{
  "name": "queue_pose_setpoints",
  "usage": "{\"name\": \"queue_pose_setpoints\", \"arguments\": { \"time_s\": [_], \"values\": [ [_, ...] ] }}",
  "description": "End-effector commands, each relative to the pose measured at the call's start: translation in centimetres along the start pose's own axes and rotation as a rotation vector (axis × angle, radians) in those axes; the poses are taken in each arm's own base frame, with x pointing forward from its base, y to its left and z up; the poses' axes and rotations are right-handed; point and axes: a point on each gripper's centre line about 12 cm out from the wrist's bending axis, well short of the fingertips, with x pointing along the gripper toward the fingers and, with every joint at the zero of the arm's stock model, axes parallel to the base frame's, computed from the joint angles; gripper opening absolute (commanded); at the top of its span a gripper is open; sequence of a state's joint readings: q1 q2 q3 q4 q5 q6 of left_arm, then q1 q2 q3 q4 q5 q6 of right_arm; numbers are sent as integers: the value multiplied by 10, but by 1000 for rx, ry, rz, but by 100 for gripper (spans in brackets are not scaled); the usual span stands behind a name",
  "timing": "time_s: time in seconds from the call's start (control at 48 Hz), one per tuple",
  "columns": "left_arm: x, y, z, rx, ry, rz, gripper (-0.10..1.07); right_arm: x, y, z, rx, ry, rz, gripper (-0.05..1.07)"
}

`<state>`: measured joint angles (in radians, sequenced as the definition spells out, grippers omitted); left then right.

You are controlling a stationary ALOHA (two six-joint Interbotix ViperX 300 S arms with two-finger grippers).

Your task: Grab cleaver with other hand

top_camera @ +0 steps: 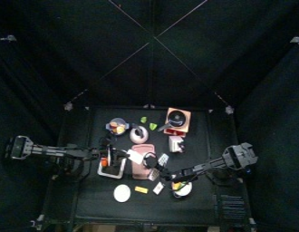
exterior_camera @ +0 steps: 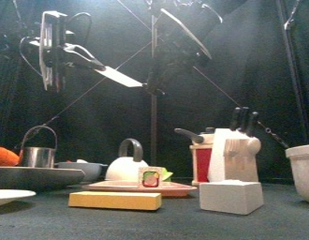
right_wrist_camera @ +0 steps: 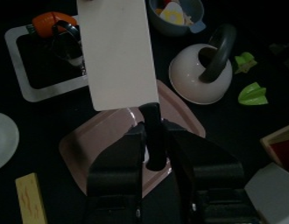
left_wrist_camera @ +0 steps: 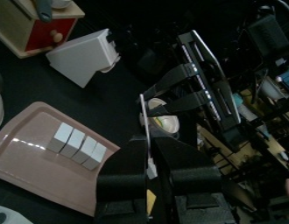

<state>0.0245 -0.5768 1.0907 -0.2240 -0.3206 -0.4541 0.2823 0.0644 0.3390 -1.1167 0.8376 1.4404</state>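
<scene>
The cleaver (exterior_camera: 120, 75) hangs high in the air between my two arms, its whitish broad blade slanting. In the right wrist view the blade (right_wrist_camera: 117, 52) stretches away from my right gripper (right_wrist_camera: 151, 162), which is shut on the black handle. The left wrist view shows the cleaver (left_wrist_camera: 147, 122) edge-on as a thin line. It runs into my left gripper (left_wrist_camera: 154, 171), whose jaws stand close on either side of it with a slit of room showing. In the front view the left gripper (exterior_camera: 51, 47) hangs just left of the blade.
Below lie a pink board (left_wrist_camera: 42, 162) with small grey blocks (left_wrist_camera: 79, 144), a white kettle (exterior_camera: 125, 169), a knife block (exterior_camera: 226, 155), a white block (exterior_camera: 232, 197), a yellow bar (exterior_camera: 113, 200) and a metal pot (exterior_camera: 38, 152). A white disc (top_camera: 121, 192) lies near the front edge.
</scene>
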Motion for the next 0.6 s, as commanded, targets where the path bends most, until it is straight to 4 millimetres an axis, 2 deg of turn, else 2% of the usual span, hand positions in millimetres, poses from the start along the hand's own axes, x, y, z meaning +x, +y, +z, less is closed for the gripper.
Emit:
{"name": "queue_pose_setpoints", "arguments": {
  "time_s": [0.0,0.167,0.396,0.5,0.583],
  "values": [
    [0,-2,2,34,-4,-10,40,-9,-2,14,25,-30,9,53],
    [-3,-1,4,56,-11,-14,40,-10,1,13,28,-27,18,58],
    [-3,0,3,56,-11,-14,40,-15,1,13,64,-6,21,89],
    [-3,0,3,57,-8,-12,40,-16,0,13,80,12,10,99],
    [-3,0,3,57,-8,-12,40,-19,2,12,82,13,23,101]
  ]
}}
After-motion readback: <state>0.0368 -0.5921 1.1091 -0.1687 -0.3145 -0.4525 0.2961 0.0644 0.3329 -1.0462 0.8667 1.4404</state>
